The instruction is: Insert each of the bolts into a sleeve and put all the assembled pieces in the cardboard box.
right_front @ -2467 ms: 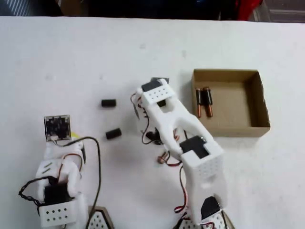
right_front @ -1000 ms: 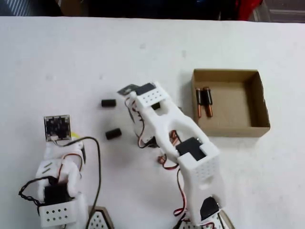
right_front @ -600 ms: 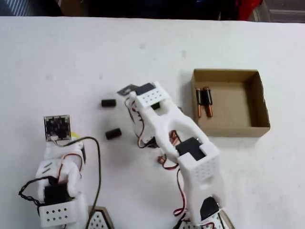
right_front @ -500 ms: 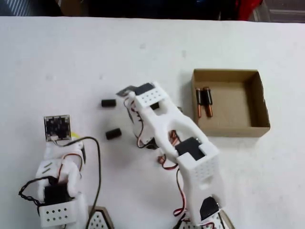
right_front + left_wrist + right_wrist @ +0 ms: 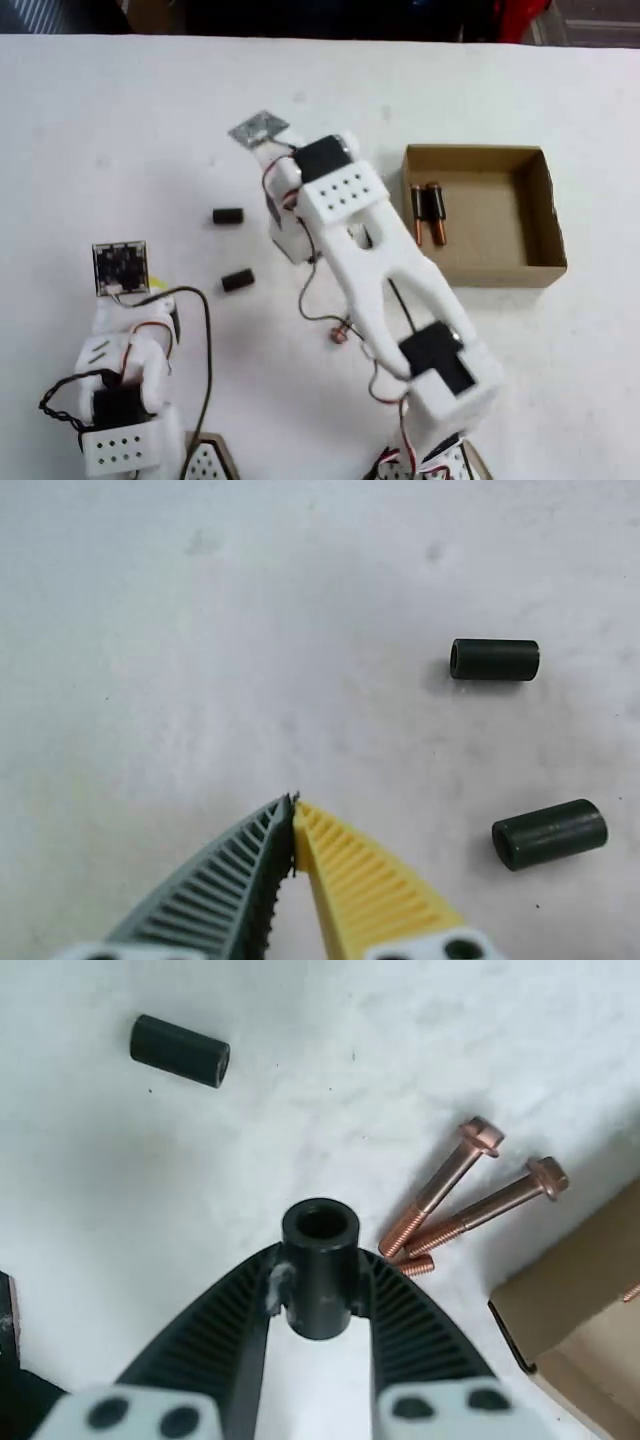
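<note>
My right gripper (image 5: 321,1260) is closed on a black sleeve (image 5: 320,1295), upright; it looks stiff, light and smooth-sided, so I pinch its middle.

The high view looks down over the whole table (image 5: 120,100); both wrist views sit close above it (each catching a loose sleeve (image 5: 180,1050)).

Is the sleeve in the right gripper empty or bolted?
Empty. The sleeve held by the right gripper shows an open, dark bore; three bolts lie loose on the table.
</note>
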Tool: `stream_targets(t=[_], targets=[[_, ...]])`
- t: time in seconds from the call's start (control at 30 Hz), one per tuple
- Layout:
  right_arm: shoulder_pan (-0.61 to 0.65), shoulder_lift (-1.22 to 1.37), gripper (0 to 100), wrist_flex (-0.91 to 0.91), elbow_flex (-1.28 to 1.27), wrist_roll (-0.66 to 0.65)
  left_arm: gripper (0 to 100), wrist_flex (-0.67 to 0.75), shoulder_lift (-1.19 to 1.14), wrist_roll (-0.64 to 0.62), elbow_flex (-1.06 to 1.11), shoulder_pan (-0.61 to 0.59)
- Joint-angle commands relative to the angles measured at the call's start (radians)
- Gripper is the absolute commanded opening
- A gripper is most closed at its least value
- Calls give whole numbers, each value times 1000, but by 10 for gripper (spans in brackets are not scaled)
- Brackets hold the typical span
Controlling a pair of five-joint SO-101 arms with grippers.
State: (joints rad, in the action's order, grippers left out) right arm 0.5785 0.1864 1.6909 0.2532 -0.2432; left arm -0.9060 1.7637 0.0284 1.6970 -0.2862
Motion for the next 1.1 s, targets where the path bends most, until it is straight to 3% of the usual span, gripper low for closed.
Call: stream_targets(t=[0.0, 0.23, 0.47, 0.6, 1.07], targets=[[5, -174, 17, 30, -17, -11, 23, -15, 7, 9, -2, -2], [-31, -380, 17, 28, -187, -12, 23, -15, 7, 9, -2, -2], [-214, -618, 17, 2, -358, -147, 23, -15, 7, 9, -2, -1], [-302, -760, 17, -93, -519, -155, 23, -15, 7, 9, -2, -1], [-420, -1280, 17, -467, -1077, -152, 23, -29, 7, 9, -2, 1]])
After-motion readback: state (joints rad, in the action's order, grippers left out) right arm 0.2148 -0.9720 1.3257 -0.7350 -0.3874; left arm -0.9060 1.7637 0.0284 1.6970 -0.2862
